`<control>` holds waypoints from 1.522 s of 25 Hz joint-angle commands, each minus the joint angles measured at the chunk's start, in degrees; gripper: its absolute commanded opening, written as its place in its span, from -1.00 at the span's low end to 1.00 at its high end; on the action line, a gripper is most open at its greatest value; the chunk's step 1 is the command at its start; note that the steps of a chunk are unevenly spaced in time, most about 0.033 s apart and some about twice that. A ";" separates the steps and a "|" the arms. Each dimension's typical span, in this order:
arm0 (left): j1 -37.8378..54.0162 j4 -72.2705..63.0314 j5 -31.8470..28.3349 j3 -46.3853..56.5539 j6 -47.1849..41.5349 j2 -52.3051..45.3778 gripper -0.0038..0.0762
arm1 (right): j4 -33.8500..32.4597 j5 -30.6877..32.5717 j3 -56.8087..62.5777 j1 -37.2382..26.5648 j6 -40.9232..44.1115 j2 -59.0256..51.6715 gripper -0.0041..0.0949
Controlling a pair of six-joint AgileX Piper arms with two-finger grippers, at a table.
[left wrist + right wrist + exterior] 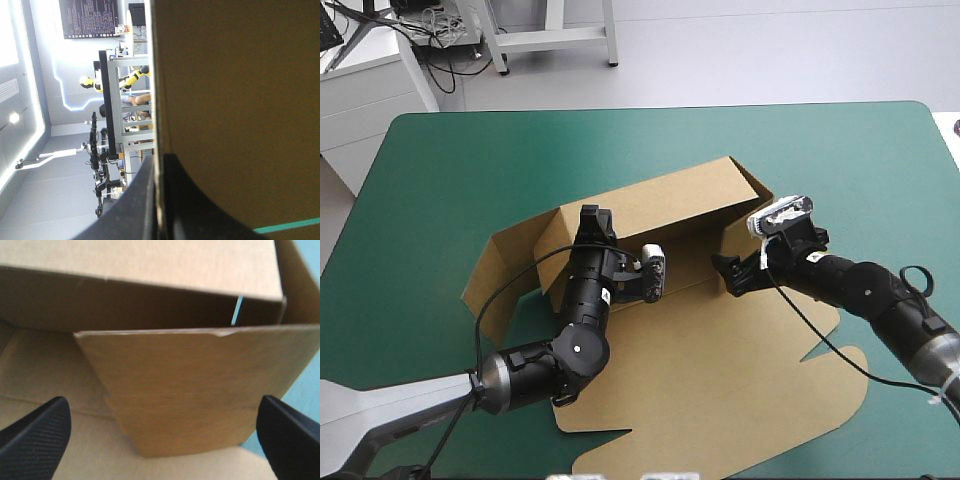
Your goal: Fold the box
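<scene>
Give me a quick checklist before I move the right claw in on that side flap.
1. Left claw gripping the box: ok, shut on a raised wall's edge.
2. Right claw open: ok, fingers wide apart.
3. Side flap lined up: ok, upright ahead of the right claw, between its fingers.
4. Rear wall raised: ok.
5. Side flap tucked in: not ok, it stands free, with a gap showing at the corner.
</scene>
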 commanded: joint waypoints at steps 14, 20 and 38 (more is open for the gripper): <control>-0.32 6.72 1.73 -1.43 -0.55 -1.83 -0.93 | -27.59 17.20 -1.95 -2.98 34.34 -22.11 0.96; -0.42 6.61 1.34 -1.43 -0.55 -1.83 -0.93 | -28.76 17.41 -1.95 -2.98 36.63 -22.11 0.96; -0.42 6.61 -12.21 2.69 4.80 -11.93 -0.93 | -37.76 15.87 -1.95 -3.19 45.50 -22.11 0.95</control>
